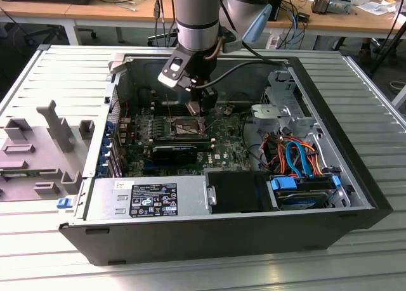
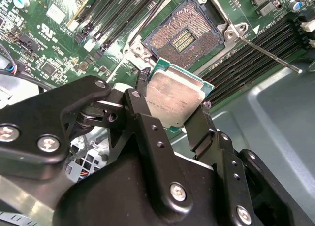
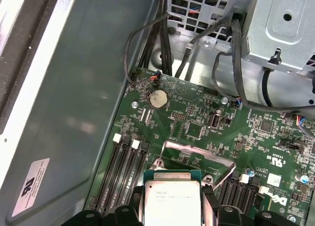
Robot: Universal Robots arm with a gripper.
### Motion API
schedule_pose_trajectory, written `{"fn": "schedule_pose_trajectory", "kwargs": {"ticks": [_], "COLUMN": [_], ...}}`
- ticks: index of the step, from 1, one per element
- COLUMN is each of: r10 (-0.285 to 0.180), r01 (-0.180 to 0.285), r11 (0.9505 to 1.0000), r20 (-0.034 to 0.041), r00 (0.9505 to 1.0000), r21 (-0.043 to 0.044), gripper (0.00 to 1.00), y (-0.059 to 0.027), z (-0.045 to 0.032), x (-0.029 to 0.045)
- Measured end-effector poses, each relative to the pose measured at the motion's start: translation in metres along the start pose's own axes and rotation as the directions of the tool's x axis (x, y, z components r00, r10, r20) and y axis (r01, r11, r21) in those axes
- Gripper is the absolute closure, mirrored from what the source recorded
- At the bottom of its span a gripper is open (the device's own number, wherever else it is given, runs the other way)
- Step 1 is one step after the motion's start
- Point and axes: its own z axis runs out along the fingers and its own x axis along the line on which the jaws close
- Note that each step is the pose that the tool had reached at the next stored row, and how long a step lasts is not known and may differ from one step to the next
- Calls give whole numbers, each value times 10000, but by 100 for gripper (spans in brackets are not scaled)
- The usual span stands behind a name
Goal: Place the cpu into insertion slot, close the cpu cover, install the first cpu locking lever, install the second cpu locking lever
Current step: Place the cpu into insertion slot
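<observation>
- I see an open computer case (image 1: 222,231) lying on its side on a slatted metal desk (image 1: 63,75), with the green motherboard (image 1: 222,145) facing up inside it.
- The robot arm (image 1: 196,18) reaches down into the case from above. Its pincer (image 1: 202,116) hangs over the motherboard, just by the insertion slot (image 1: 181,127) on the exterior view's right.
- In the second wrist view, the pincer (image 2: 173,94) pinches the cpu (image 2: 172,108) between two black fingers (image 2: 142,85), one on each of two opposite edges.
- The cpu's dull silver top faces the camera, and its green edge shows along the far side.
- The cpu is not seated. It is held clear of the insertion slot (image 2: 184,36), whose field of fine contacts lies bare.
- A thin metal locking lever (image 2: 270,53) sticks out from one corner of the slot, across the black memory slots (image 2: 256,41).
- In the first wrist view, the cpu (image 3: 171,199) sits in the pincer (image 3: 172,209), with the cpu cover (image 3: 197,152) just beyond it, a silver frame tipped up.
- Farther along the board are a round coin battery (image 3: 158,98), black cables (image 3: 162,34) and a grey metal drive cage (image 3: 285,24).
</observation>
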Motion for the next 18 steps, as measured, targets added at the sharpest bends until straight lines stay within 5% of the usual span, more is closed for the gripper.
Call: {"fn": "schedule_pose_trajectory", "kwargs": {"ticks": [18], "r10": [714], "r01": [-714], "r11": [9974], "r20": [64], "r00": [9974], "r21": [-15], "gripper": [45], "y": [-1], "z": [10], "x": [0]}}
